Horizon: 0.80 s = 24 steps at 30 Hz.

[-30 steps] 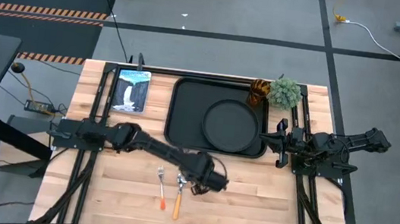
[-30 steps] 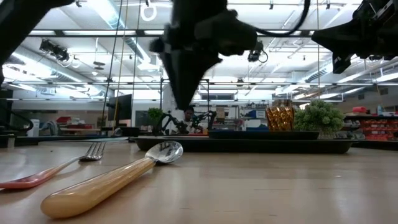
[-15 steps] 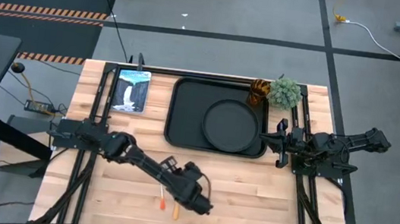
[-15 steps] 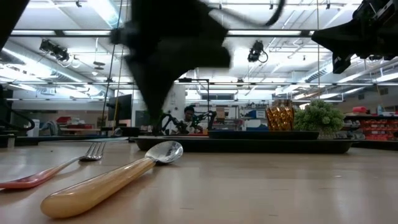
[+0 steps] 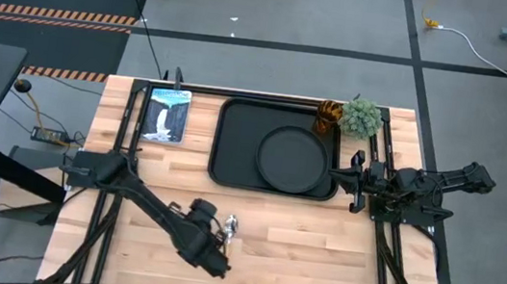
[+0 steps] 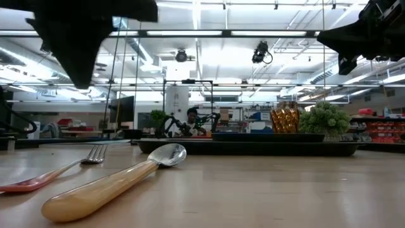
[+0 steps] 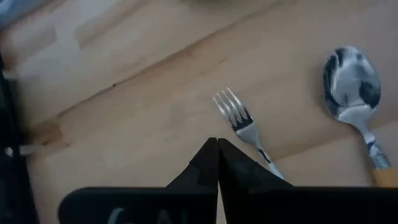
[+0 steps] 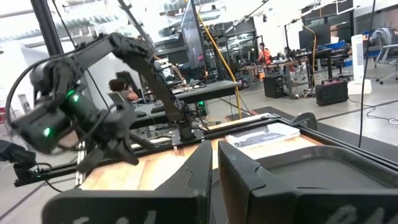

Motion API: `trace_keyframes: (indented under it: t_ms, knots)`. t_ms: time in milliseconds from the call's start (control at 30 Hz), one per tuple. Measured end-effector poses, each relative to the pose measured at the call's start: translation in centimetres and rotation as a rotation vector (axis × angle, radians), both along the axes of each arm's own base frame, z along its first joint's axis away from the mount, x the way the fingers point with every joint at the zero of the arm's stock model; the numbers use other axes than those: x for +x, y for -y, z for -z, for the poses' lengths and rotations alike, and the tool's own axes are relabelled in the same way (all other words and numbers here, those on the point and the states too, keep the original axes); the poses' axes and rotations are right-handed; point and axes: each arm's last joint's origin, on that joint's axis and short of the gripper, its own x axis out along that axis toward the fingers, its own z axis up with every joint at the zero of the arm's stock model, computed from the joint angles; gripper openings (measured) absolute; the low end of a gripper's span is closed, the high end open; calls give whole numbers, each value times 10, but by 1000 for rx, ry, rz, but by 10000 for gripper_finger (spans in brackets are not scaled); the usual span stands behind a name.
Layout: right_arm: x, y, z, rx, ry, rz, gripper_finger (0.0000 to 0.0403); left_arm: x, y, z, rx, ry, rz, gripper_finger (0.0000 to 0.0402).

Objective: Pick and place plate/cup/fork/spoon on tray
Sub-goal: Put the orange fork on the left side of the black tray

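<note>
- We see the wooden table [image 5: 318,247] carrying everything, with the left arm reaching across its near side and the right arm parked at its right edge.
- The tray [image 5: 234,144] is the biggest dark item; it lies well beyond the left pincer, toward the far middle of the table, and just to the left of the right pincer.
- The plate [image 5: 292,159] already rests inside the tray, in its right half, close to the right pincer.
- The left pincer [image 5: 216,260] hangs above the near side of the table, over the handles of the cutlery; in its wrist view its two fingers [image 7: 205,165] meet tip to tip, clenched on nothing.
- The right pincer [image 5: 353,181] waits beside the tray's right edge; its fingers [image 8: 202,165] stand nearly together with a thin gap and grasp nothing.
- A green plant ball [image 5: 361,117] sits at the far right corner, beyond the right pincer.
- The cup [image 5: 328,115] stands just left of the plant ball at the tray's far right corner; we cannot tell whether it is on the tray's edge or just outside it.
- The spoon [image 7: 353,93] lies flat on the wood just ahead of the left pincer, bowl pointing toward the tray.
- The fork [image 7: 239,121] lies beside the spoon, its tines just ahead of the clenched left fingertips and its handle running under them.
</note>
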Motion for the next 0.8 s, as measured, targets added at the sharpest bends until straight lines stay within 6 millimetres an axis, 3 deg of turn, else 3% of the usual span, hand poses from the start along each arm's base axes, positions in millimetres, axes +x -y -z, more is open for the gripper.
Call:
trace_keyframes:
  t_ms: [200,433,800]
  knots:
    - [0,0,0,0,1,0,34,-11,0,23,-175,185,-56,5]
    - [0,0,0,0,1,0,34,-11,0,47,-365,246,-152,13]
    - [0,0,0,0,1,0,34,-7,-4,50,-328,295,-213,120]
